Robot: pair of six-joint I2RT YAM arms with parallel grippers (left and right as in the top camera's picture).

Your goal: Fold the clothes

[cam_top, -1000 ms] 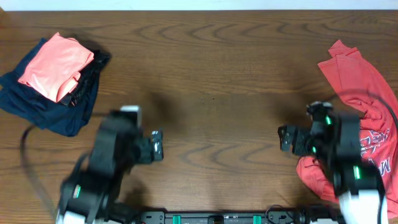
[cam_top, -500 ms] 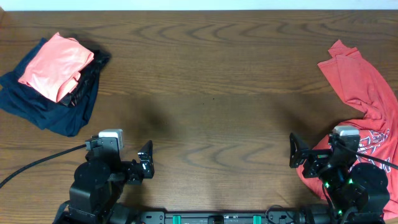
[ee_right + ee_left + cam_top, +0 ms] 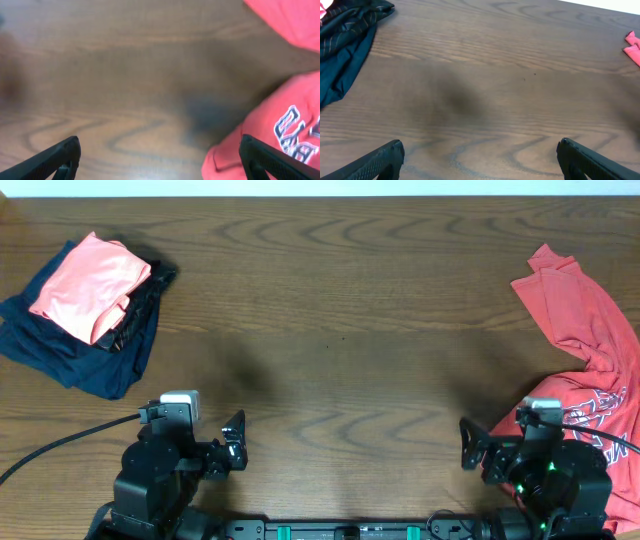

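A light salmon-pink T-shirt [image 3: 85,285] lies folded on top of a dark stack at the far left of the table. A coral-red T-shirt [image 3: 585,330] with a navy-and-white print lies crumpled along the right edge; its printed part [image 3: 285,130] fills the right wrist view's lower right. My left gripper [image 3: 233,447] [image 3: 480,152] is near the front edge, open, with bare wood between its fingers. My right gripper [image 3: 472,446] [image 3: 159,150] is also open near the front edge, its right finger just over the red shirt's hem and holding nothing.
Under the pink shirt lie a navy-blue garment [image 3: 70,350] [image 3: 340,65] and a black one [image 3: 145,300] [image 3: 355,17]. A corner of the red shirt [image 3: 632,47] shows at the left wrist view's right edge. Brown wooden tabletop [image 3: 340,330] stretches between the two piles.
Both arms have drawn back toward the front edge and risen. The left has settled, while the right moved slightly further. Both grippers stayed open; the clothes did not move.
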